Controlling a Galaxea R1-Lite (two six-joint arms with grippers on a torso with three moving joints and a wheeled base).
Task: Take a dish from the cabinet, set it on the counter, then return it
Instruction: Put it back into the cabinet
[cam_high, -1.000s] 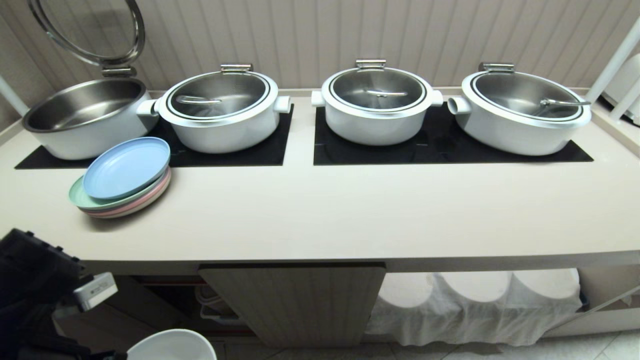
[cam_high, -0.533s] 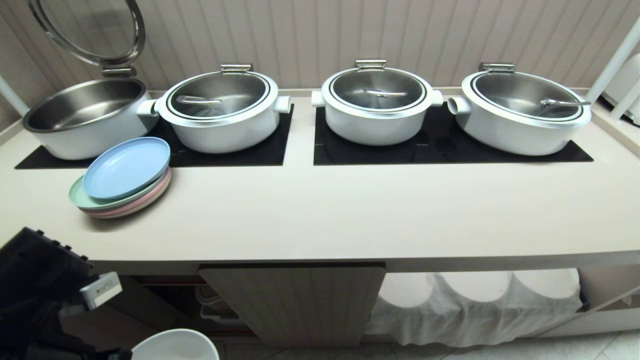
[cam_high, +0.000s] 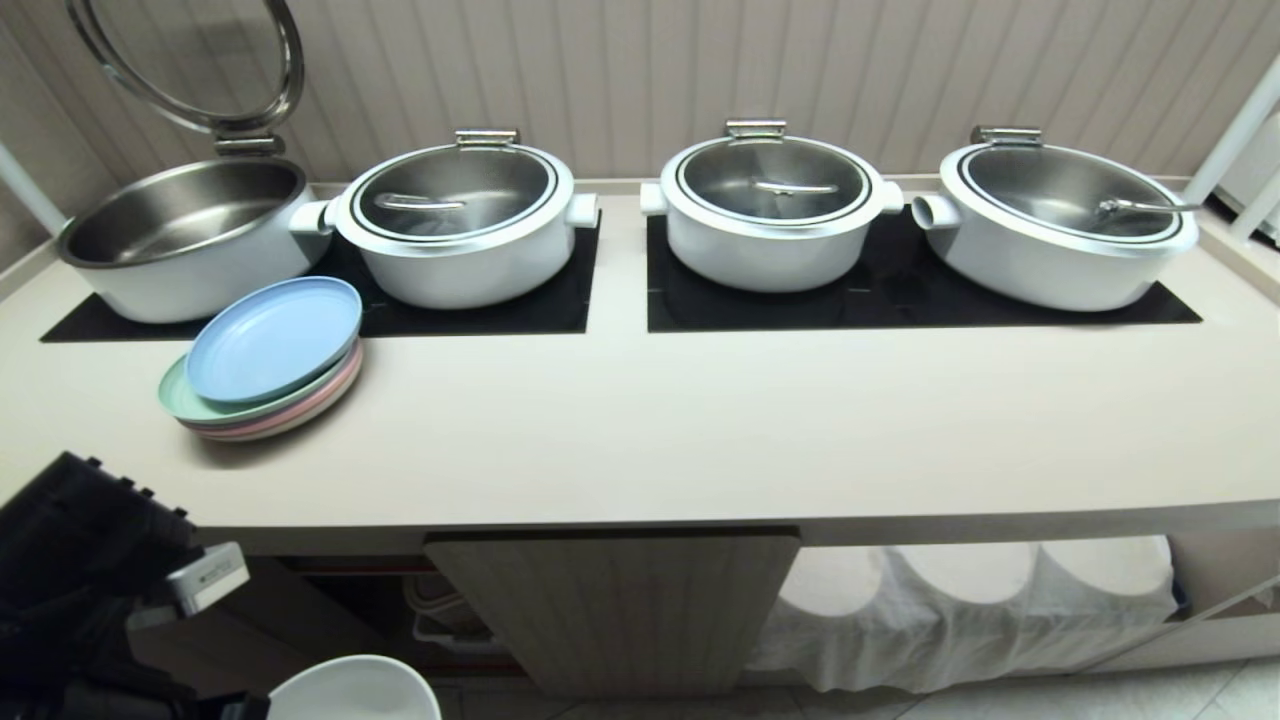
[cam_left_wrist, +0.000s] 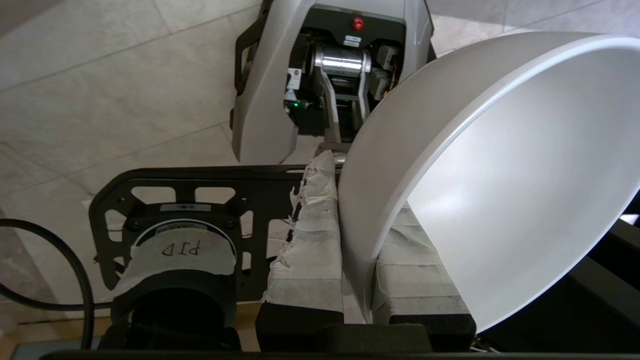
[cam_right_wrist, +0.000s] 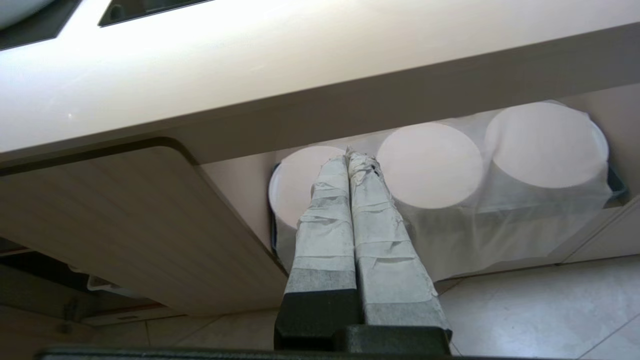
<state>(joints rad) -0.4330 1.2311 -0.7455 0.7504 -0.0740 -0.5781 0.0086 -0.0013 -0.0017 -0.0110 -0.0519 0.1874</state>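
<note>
1. Fingers of my left gripper are clamped on the rim of the dish, one taped pad outside the wall and one inside.
2. The dish hangs low at my left, below the counter edge and out in front of the cabinet; the head view shows only its white rim at the lower frame edge.
3. I judge the carry to the counter as not yet finished: the bowl is out of the cabinet but not set down.
4. A thin rim pinch on smooth ceramic is my worry; a jolt or tilt could let it slide out over the tiled floor.
5. Raising it, I could knock the bowl on the counter's overhang, or crowd the stack of plates near that edge.
6. My right gripper is parked with its fingers pressed together, holding nothing, facing the cabinet front.
</note>
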